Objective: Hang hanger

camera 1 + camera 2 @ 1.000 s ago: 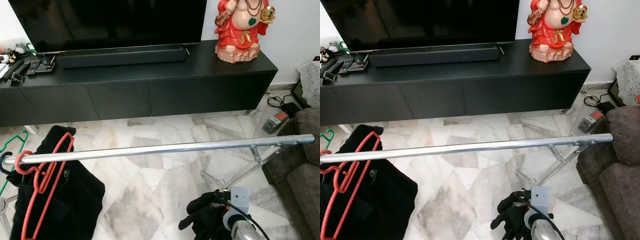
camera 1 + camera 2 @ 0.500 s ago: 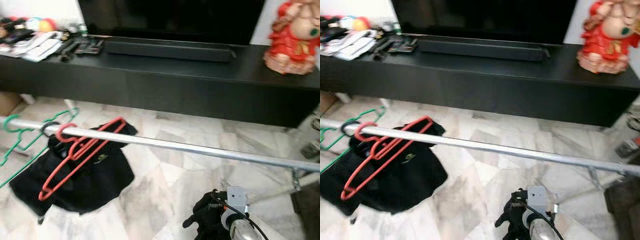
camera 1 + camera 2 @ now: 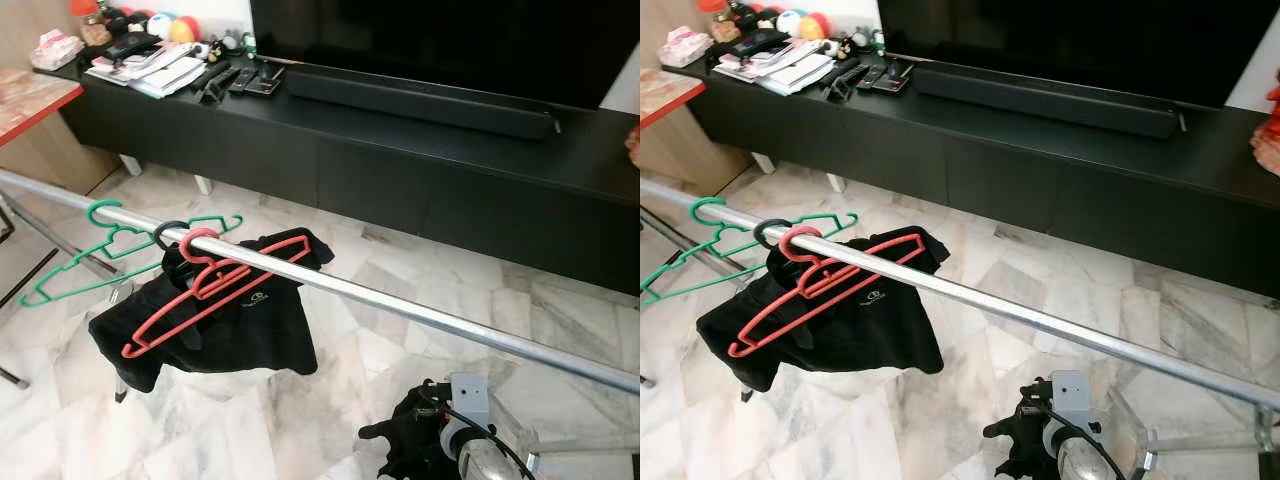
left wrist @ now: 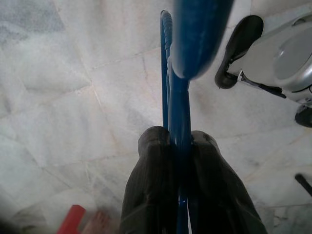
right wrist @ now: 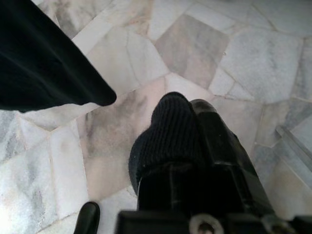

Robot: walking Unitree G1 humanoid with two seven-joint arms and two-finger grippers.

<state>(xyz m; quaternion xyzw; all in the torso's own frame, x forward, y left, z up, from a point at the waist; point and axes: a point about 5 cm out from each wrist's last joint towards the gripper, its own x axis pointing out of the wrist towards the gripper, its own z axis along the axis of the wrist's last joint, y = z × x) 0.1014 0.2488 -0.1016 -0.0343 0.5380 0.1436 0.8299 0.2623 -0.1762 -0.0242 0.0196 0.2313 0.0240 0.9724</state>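
While L gripper (image 4: 179, 141) clamps blue hanger (image 4: 178, 112) | rail (image 3: 400, 305): 3 hangers | R gripper (image 5: 187, 126) jaws closed

The right arm (image 3: 478, 455) is silver and rounded, capped at the wrist by a pale grey square block with a small dark hole in its face, and a thin black cable loops over it. Its gripper (image 3: 405, 445) is matte black. Close up, the right gripper's fingers (image 5: 183, 131) are ribbed (almost knitted-looking). The left gripper's fingers (image 4: 151, 190) are dark and finely ridged.
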